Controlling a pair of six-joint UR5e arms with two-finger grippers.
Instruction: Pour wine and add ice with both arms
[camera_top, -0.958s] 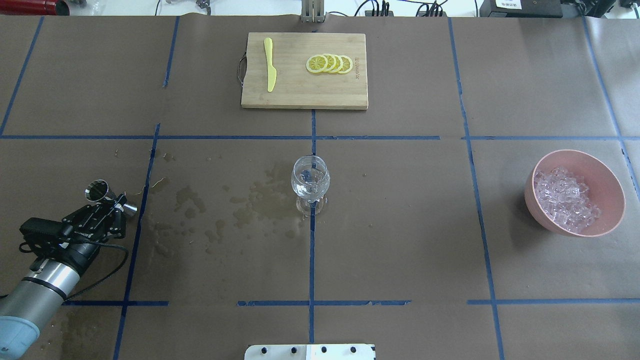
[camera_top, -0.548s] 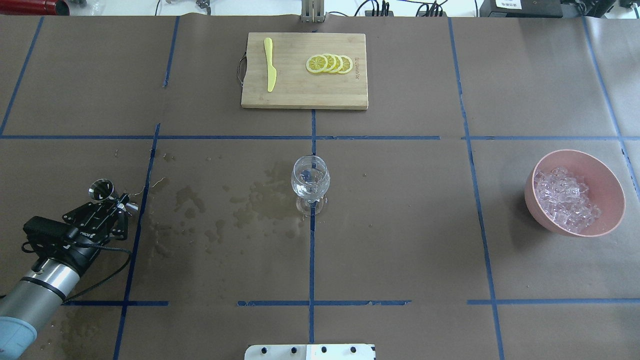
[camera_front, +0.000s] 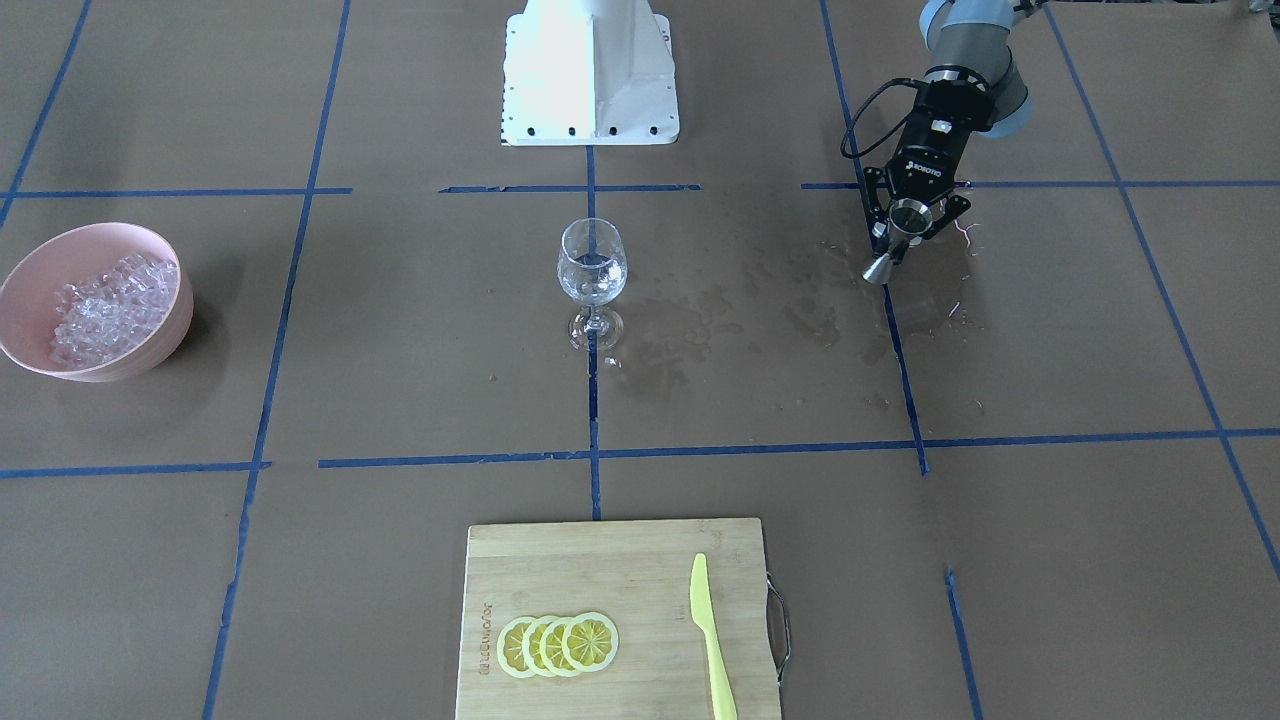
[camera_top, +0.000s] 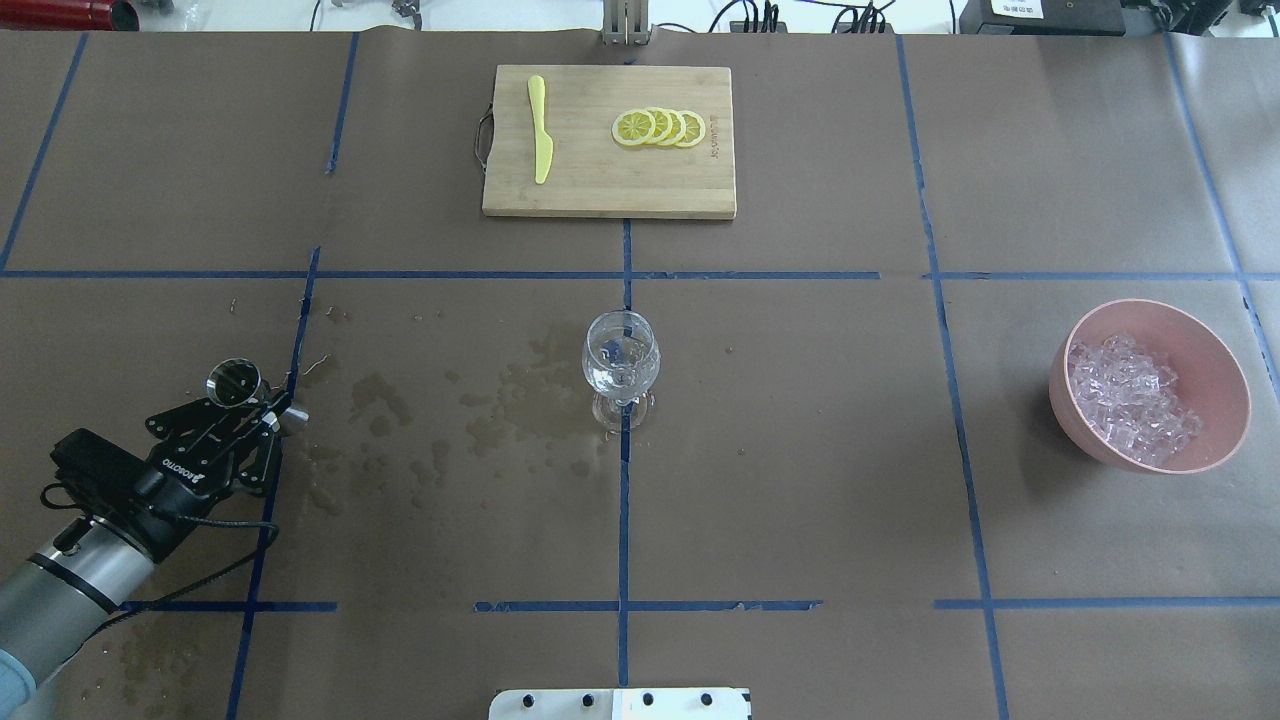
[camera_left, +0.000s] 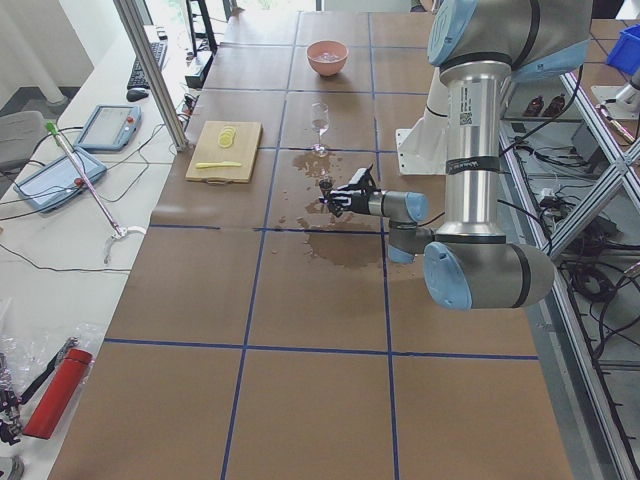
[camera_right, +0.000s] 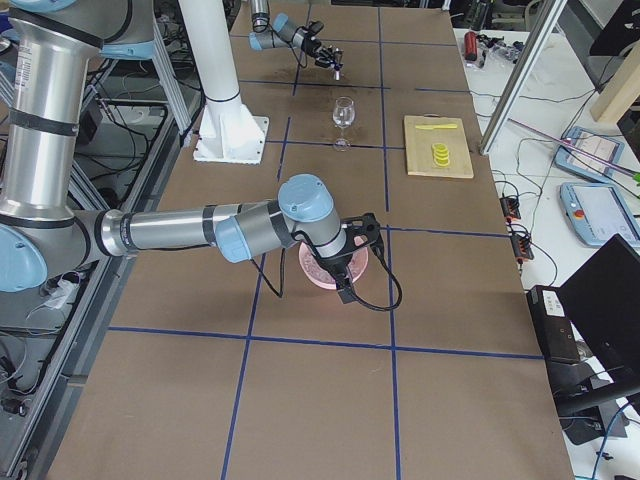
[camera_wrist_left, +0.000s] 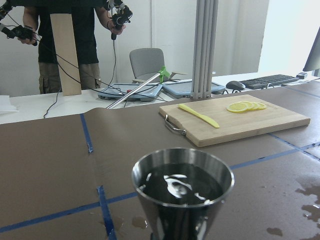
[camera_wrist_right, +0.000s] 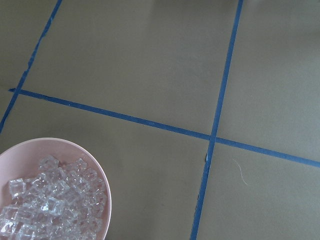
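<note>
Brown paper (camera_top: 800, 480), ruled with blue tape (camera_top: 622, 520), covers your table. Take the wine glass (camera_top: 620, 365) at its middle as the clock's centre in the overhead view, with 12 o'clock away from the robot. The glass stands upright on a tape line, and the wine (camera_top: 619, 382) is a shallow clear pool in the bottom of its bowl.

Out near 9 o'clock, well apart from the glass, your left gripper (camera_top: 262, 405) is clenched on the waist of a steel jigger (camera_top: 233, 382). The jigger is tilted, its wide mouth toward 10 o'clock. In the left wrist view that mouth fills the foreground, dark inside with bright glints. You cannot tell from it whether liquid is in there.

Between jigger and glass lie dark wet patches (camera_top: 530, 395), spread from 9 o'clock up to the glass foot, and one tape line.

At 3 o'clock, well apart from the glass, sits the pink bowl (camera_top: 1215, 360), with the ice (camera_top: 1130, 395) heaped inside it. Your right arm (camera_right: 180, 228) reaches out so that the right gripper (camera_right: 345, 270) hangs beyond this bowl. It shows only in the right-end view, and that claw is released.

At 12 o'clock lies a wooden cutting board (camera_top: 600, 185), carrying a yellow knife (camera_top: 541, 130) and overlapping lemon slices (camera_top: 658, 127). At 6 o'clock is the white pedestal (camera_top: 620, 703).
</note>
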